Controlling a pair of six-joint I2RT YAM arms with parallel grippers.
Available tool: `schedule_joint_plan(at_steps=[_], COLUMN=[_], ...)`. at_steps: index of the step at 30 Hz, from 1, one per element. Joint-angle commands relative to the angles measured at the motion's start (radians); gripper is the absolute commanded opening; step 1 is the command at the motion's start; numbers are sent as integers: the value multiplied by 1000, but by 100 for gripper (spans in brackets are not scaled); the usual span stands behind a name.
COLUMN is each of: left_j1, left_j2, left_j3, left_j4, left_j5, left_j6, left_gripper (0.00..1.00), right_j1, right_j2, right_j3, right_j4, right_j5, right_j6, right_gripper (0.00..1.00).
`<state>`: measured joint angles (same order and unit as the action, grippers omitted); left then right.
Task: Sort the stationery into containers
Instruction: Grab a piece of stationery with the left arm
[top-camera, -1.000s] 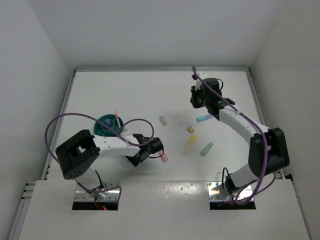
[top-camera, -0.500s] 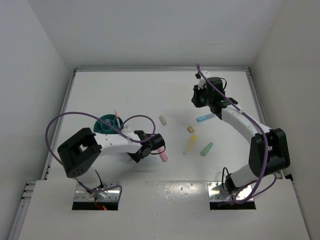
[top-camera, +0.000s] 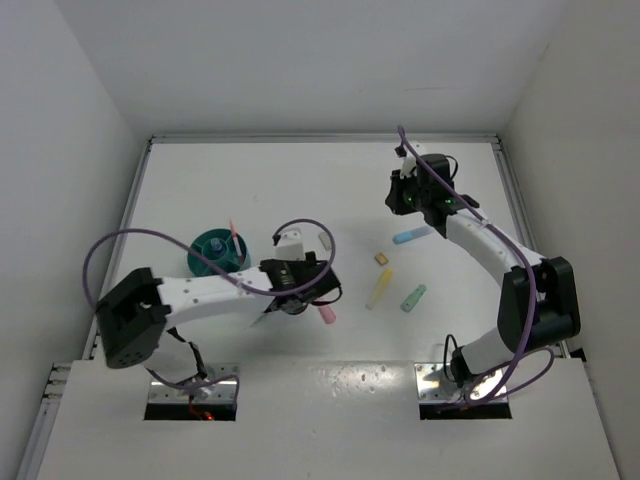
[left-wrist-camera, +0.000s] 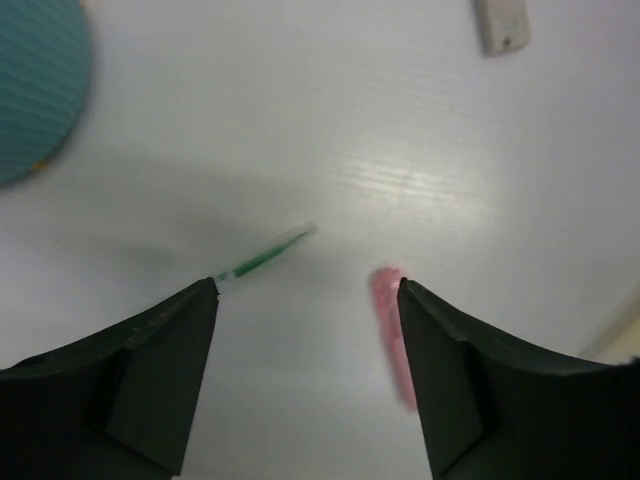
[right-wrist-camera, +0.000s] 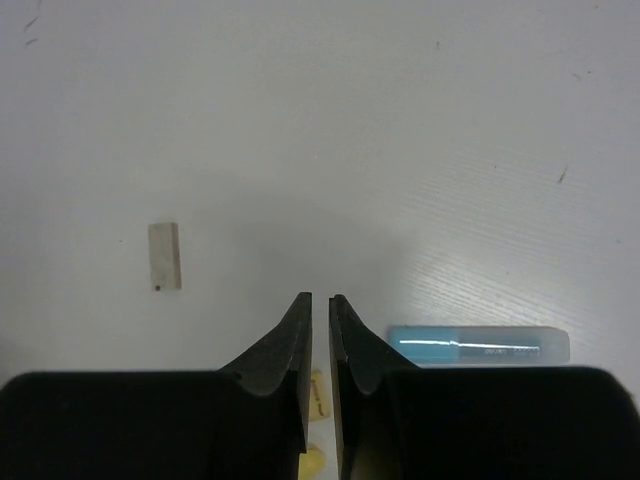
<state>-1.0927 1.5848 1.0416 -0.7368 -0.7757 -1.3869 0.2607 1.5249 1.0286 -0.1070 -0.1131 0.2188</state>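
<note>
Well, my left gripper is wide open and holds nothing; the pink marker and thin green pen lie under it, near the teal cup; my right gripper is pinched almost closed, empty, above the table just beside the blue marker.

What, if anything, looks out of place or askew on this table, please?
Nothing looks spilled or damaged. A pink pen leans in the teal cup; the pink marker, yellow marker, green marker and blue marker lie scattered outside it.
</note>
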Motion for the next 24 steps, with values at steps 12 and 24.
schedule_joint_plan(at_steps=[12, 24], left_j1=[238, 215], left_j2=[-223, -101], left_j3=[-247, -229], left_j4=[347, 366], left_j5=[435, 492], left_j6=[701, 784], left_gripper=[52, 50], right_j1=[-32, -41], right_j2=[-39, -39], right_j3=[4, 4], right_j4=[12, 12], right_j5=[-57, -77], right_j6=[28, 37], right_gripper=[12, 12])
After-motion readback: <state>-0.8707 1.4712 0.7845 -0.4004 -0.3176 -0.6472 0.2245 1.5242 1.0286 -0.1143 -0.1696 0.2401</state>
